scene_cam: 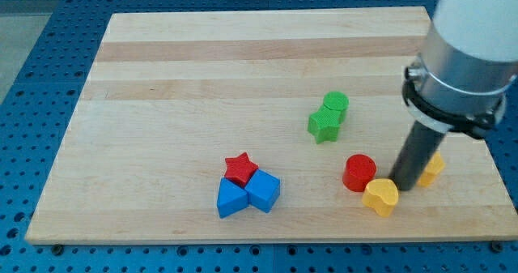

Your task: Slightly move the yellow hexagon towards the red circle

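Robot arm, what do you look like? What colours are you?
My arm is a fat round tube, white on top and silvery grey below, with a black ring around it. Out of the bottom sticks a straight, dark rod. My tip is at its lower end. I have no claw.

Bright, even light falls from overhead, and the wooden board [243,87] shows a soft pale sheen without harsh glare. Shadows are short and faint, pooling just beneath my tip [402,185] and beside the blocks near it. Focus is fairly sharp; the arm's pale casing above looks overexposed.
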Robot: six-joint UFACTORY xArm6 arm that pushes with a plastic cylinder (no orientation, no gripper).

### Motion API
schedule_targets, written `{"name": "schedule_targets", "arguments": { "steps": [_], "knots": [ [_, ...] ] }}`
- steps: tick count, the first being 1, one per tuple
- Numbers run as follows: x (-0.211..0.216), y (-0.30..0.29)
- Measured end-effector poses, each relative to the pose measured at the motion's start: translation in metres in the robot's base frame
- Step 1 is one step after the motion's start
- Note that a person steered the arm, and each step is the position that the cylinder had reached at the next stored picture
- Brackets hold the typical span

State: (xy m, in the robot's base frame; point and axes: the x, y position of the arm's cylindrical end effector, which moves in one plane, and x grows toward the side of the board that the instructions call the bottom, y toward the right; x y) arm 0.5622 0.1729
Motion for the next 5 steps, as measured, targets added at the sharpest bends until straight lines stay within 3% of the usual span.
{"name": "schedule_targets", "arguments": {
  "steps": [2, 3, 5],
  "knots": [
    [0.019, 0.084],
    [0.006, 0.102],
    [-0.041, 0.064]
  ]
}}
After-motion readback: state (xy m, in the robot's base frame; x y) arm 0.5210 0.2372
